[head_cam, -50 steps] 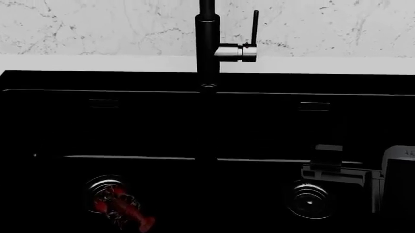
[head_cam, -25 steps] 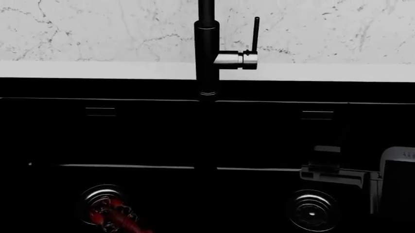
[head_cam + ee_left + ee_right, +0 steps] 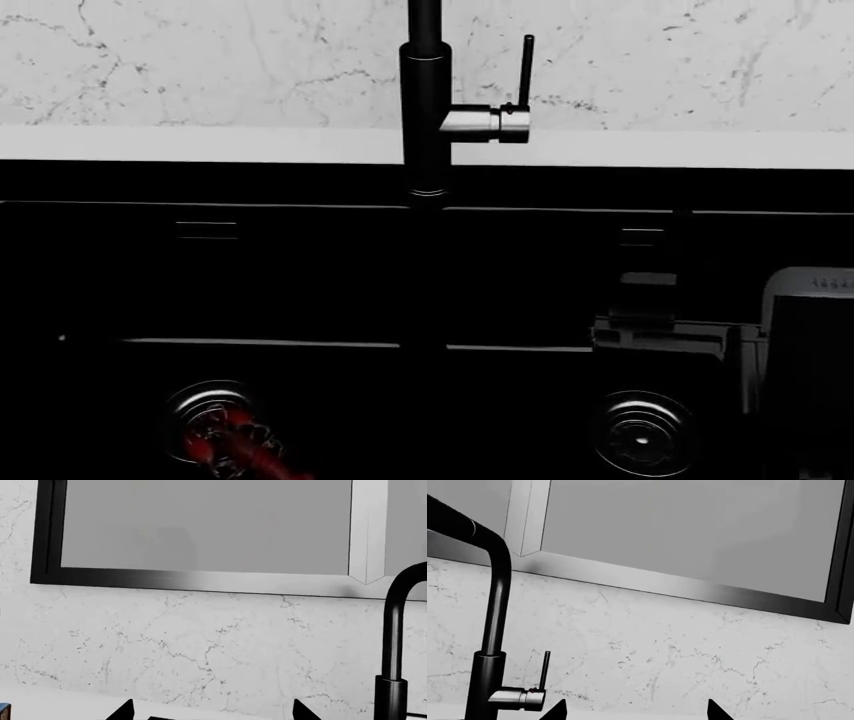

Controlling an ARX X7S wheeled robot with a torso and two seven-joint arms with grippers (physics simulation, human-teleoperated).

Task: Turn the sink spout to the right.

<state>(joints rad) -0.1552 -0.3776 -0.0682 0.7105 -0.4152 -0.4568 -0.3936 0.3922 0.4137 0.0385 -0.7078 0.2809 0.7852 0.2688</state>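
Note:
The sink spout (image 3: 424,20) rises as a slim black tube from its thicker base column (image 3: 427,120) behind the middle of the black sink (image 3: 267,280). In the wrist views the sink spout (image 3: 497,595) (image 3: 393,630) bends over at its top. A thin black lever (image 3: 526,68) on a silver stub (image 3: 483,122) sticks out to the column's right. My right gripper (image 3: 635,711) is open and empty, facing the marble wall with the spout off to one side. My left gripper (image 3: 212,712) is open too, with the spout at the view's edge. Neither touches the spout.
Two round metal drains (image 3: 214,430) (image 3: 641,435) sit in the basins, and a red object (image 3: 238,452) lies on the left one. My right arm (image 3: 807,310) hangs over the right basin. A marble backsplash (image 3: 200,60) and a dark-framed window (image 3: 200,530) stand behind.
The head view tipped up a little early on, then held still. My right arm has since shifted left and slightly farther into the right basin.

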